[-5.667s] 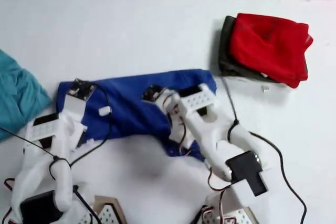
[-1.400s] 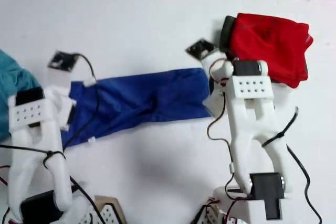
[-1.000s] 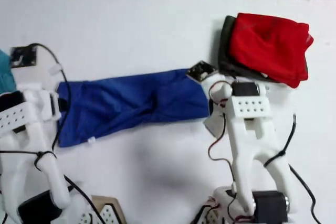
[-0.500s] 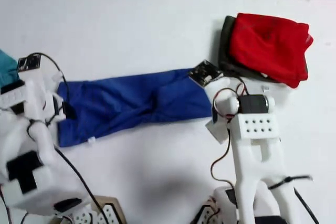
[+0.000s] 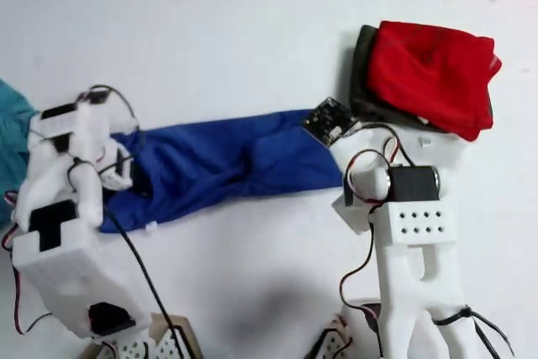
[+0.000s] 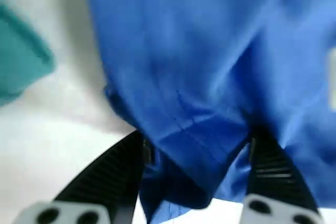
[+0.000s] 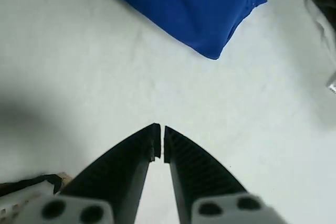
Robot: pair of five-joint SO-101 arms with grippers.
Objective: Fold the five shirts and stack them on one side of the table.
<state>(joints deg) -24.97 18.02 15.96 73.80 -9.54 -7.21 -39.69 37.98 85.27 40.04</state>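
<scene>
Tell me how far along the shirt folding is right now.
Done: a folded red shirt sits on a dark shirt at far right. In hand: the blue shirt lies as a long strip, the open left gripper straddling one end, the right gripper shut over bare table by the other. Left: finish and stack the blue one, then the teal shirt at the left edge. I count four shirts.

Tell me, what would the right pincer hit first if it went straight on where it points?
Probably the bare white tabletop: the shut right pincer aims at it, short of the corner of the crumpled blue cloth shirt. Depth is unclear, so the shirt could come first.
</scene>
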